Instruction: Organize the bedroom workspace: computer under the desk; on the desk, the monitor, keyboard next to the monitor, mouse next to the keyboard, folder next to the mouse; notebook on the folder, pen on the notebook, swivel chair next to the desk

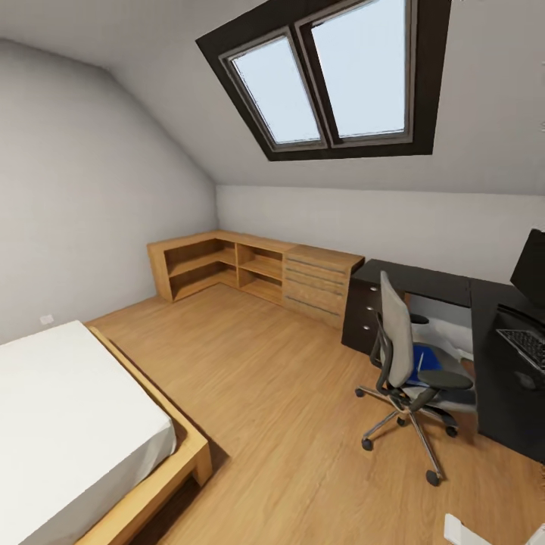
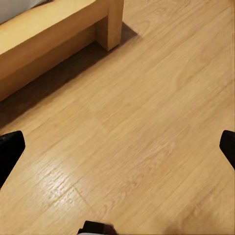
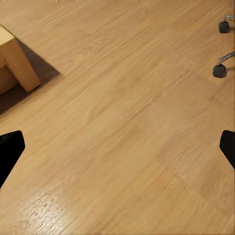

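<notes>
I hold both pincers, left point(image 2: 117, 147) and right point(image 3: 117, 147), spread wide and empty over the floor, while the folder point(image 1: 424, 362) lies on the swivel chair point(image 1: 409, 371) beside the surface point(image 1: 484, 303); approaching carelessly could nudge the chair's casters.

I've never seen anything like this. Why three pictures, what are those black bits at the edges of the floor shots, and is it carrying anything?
It is a simulated two-armed robot on wheels. The big picture comes from its head: a bed, a swivel chair with a blue folder on its seat, and a black desk bearing a monitor and keyboard. The other two come from cameras near each hand, looking at the wooden floor. The black bits are fingertips, spread apart, holding nothing.
</notes>
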Motion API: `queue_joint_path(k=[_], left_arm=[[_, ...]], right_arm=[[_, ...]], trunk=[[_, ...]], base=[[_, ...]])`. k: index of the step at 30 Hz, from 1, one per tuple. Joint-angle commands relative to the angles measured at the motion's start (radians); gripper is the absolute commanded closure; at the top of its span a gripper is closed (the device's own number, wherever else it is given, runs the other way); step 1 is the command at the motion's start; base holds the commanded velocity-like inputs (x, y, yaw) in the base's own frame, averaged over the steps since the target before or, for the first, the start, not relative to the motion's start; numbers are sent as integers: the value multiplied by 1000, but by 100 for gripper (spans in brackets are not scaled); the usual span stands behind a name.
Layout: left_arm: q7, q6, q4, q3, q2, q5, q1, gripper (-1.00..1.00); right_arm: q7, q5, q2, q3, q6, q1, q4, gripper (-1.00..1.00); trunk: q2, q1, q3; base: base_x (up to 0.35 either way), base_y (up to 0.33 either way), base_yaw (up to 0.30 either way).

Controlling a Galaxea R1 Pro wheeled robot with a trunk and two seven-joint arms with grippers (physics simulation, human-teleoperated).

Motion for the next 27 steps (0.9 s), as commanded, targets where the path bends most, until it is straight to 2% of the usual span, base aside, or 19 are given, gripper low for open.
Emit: queue_joint_path(k=[1, 27], left_arm=[[0, -1, -2, -3, 0, 5, 1, -100], [0, -2, -2, -3, 0, 5, 1, -100]], right_arm=[[-1, 4, 0, -1, -3, -1, 1, -100], [-1, 4, 0, -1, -3, -1, 1, -100]], trunk=[[-1, 0, -1], [-1, 0, -10]], base=[[98, 73, -257], [7, 5, -267]])
